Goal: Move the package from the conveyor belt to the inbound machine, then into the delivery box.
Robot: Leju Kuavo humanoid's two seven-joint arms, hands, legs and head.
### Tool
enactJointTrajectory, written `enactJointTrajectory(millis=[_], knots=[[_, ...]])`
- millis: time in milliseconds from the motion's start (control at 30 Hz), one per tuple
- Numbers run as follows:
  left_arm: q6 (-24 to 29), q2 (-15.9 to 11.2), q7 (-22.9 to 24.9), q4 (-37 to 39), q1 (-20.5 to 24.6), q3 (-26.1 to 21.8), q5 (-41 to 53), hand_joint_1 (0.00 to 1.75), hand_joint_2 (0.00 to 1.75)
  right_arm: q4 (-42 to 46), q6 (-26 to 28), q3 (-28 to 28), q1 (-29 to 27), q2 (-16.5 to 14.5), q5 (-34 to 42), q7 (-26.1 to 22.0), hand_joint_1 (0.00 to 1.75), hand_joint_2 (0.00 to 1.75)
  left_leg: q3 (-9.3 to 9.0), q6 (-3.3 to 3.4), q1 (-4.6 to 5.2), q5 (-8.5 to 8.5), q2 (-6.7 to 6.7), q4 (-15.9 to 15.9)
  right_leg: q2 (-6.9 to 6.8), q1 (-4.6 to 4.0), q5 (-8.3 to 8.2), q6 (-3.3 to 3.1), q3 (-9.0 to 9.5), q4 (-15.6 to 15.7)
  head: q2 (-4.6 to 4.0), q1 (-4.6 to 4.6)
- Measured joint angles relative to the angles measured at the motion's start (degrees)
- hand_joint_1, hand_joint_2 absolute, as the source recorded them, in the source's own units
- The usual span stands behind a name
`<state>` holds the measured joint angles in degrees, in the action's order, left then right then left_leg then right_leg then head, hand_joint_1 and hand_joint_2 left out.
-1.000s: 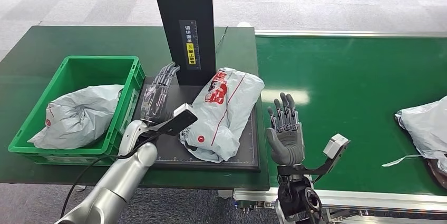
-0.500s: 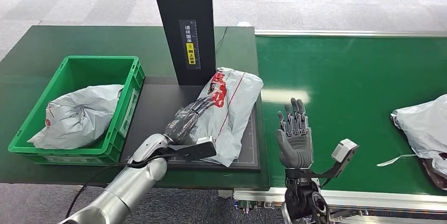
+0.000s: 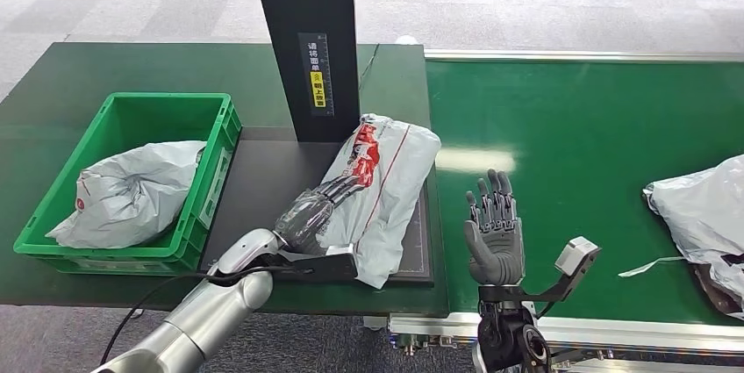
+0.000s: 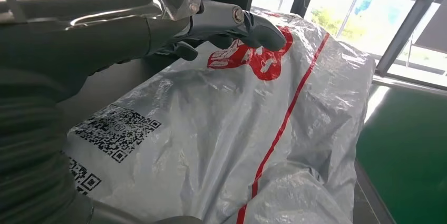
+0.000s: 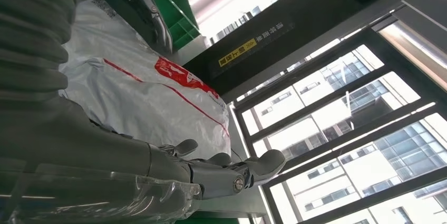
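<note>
Three grey poly-bag parcels on show right now. One package (image 3: 379, 187) with red print and a red stripe lies on the black platform of the inbound machine (image 3: 254, 182), stretched from the foot of the machine's black column (image 3: 304, 39) out to the platform's front edge, its near end hanging a little over that edge. One crumpled grey bag (image 3: 132, 193) sits inside the green delivery box (image 3: 211, 158), which stands just left of the platform. One more grey bag (image 3: 702, 215) lies at the far right of the green conveyor belt (image 3: 579, 127), partly cut off by the frame.

Two hands to call. The left hand (image 3: 318, 208) lies flat along the left side of the package, fingers stretched out towards the red print and resting on the plastic; from the left wrist view the fingers (image 4: 253, 26) lie straight along the top of the bag beside the red logo, not curled around it. So it touches, but has no hold. The right hand (image 3: 494, 228) stands upright over the near edge of the belt, just right of the platform, palm showing, fingers straight and apart, holding nothing.

One yellow label (image 3: 318, 85) runs down the column's front.
</note>
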<state>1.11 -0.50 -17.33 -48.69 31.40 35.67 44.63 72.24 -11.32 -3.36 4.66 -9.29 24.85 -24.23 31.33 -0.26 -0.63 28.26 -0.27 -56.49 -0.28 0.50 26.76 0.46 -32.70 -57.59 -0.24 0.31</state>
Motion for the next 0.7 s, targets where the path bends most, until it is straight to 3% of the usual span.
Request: enactJointTrajectory(millis=[400,433,533,567,700], knots=[[-0.3,-0.9,0.9,-0.2,0.2,2.1,0.0,0.0,1.75,0.0,-0.1,0.1,-0.1,0.0,0.0,0.3,0.0,1.75,-0.01,0.0,0.0,0.0,0.0,0.0,0.0,0.0,0.0,0.0,0.01,0.0,0.0,0.0],[-0.4,-0.9,1.2,-0.1,0.4,2.3,0.1,0.13,1.75,0.0,-0.1,0.0,-0.1,0.0,0.1,0.4,0.0,1.75,-0.01,0.0,0.0,0.0,0.0,0.0,0.0,0.0,0.0,0.0,0.01,0.0,0.0,0.0],[-0.9,-0.8,1.7,0.9,1.2,3.2,0.6,1.39,1.75,0.0,-0.2,0.0,-0.1,-0.2,0.1,0.6,0.0,1.75,-0.01,0.0,0.0,0.0,0.0,0.0,0.0,0.0,0.0,0.0,0.01,0.0,0.0,0.0],[-1.0,-0.7,1.9,1.4,1.5,3.6,0.9,1.7,1.75,0.0,-0.2,0.0,-0.1,-0.3,0.1,0.6,0.0,1.75,-0.01,0.0,0.0,0.0,0.0,0.0,0.0,0.0,0.0,0.0,0.01,0.0,0.0,0.0],[-1.0,-0.1,2.2,3.7,2.4,4.9,1.8,1.75,1.75,0.0,-0.2,-0.2,-0.1,-0.4,0.1,0.6,0.0,1.75,-0.02,0.0,0.0,-0.01,-0.01,0.0,0.0,0.0,0.0,0.0,0.03,0.0,0.0,0.01]])
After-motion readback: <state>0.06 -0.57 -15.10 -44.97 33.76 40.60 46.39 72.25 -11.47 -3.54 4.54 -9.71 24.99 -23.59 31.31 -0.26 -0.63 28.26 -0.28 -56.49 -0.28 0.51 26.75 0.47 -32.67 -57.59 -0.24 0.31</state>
